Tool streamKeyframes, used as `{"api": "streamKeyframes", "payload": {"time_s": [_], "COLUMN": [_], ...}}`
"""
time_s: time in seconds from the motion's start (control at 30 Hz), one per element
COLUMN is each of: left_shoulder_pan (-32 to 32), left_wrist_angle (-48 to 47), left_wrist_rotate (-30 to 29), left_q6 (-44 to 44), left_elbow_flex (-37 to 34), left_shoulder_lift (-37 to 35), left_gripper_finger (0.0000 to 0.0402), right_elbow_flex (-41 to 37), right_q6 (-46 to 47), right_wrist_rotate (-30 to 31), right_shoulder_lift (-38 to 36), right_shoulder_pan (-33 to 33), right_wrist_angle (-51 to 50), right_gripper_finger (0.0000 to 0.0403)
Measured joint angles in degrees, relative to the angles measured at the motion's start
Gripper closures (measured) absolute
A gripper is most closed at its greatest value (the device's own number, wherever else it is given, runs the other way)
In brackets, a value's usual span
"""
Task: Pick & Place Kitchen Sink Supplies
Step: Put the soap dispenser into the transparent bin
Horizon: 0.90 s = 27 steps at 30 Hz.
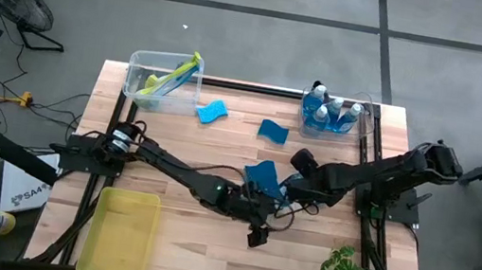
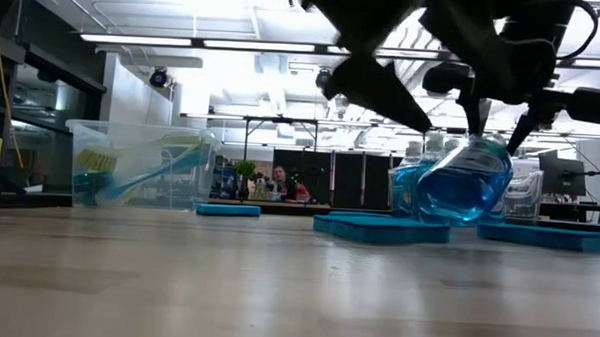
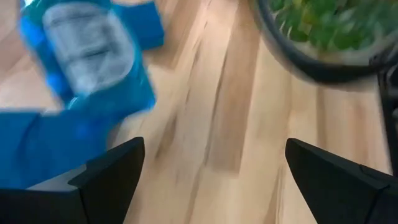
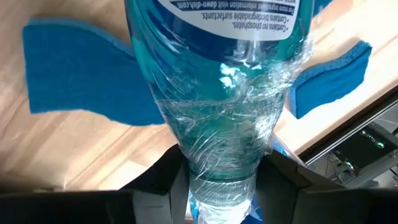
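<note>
Right gripper (image 4: 217,180): we clamp a soap bottle (image 4: 217,81) by its neck, above mid-table sponges (image 1: 262,173).
Left gripper (image 3: 211,168): spread wide, empty, just beside.
Technique: we judge a firm neck grip and slow carry best.
Materials: clear, slick, film-wrapped plastic; flat spongy blue pads.

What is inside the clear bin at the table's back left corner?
Inside the bin lie yellow-green dish brushes, leaning against its wall, handle ends up toward the rim. The low view shows blue bristles too. Their exact number cannot be told.
</note>
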Motion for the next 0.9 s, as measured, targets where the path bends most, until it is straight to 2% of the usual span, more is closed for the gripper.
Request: {"api": "streamKeyframes", "payload": {"time_s": [0.1,0.3,0.5,0.73,0.9], "left_shoulder_pan": [-1.3,-5.48,-8.8,-9.04,-8.63], "left_wrist_angle": [-2.0,-10.65,-11.95,-11.97,-11.48], "left_wrist_rotate": [-3.0,-14.21,-20.81,-21.74,-21.55], "left_q6": [0.02,-0.36,-2.04,-3.24,-3.23], "left_elbow_flex": [0.08,-0.09,-0.02,-0.05,-0.05], "left_shoulder_lift": [-1.1,-3.65,-4.15,-4.15,-4.15], "left_gripper_finger": [0.0017,0.0017,0.0017,0.0017,0.0017], "right_elbow_flex": [-0.04,0.3,3.83,9.72,11.04], "right_q6": [-0.08,-2.42,-3.65,-6.17,-7.25], "right_wrist_rotate": [0.1,4.34,11.54,21.12,28.06], "right_shoulder_lift": [0.0,0.0,0.0,0.0,-0.04], "right_shoulder_pan": [-0.04,-0.47,-2.51,-7.78,-12.87], "right_wrist_angle": [-0.49,-3.31,-9.98,-16.77,-21.41], "right_gripper_finger": [0.0269,0.0269,0.0269,0.0269,0.0269]}}
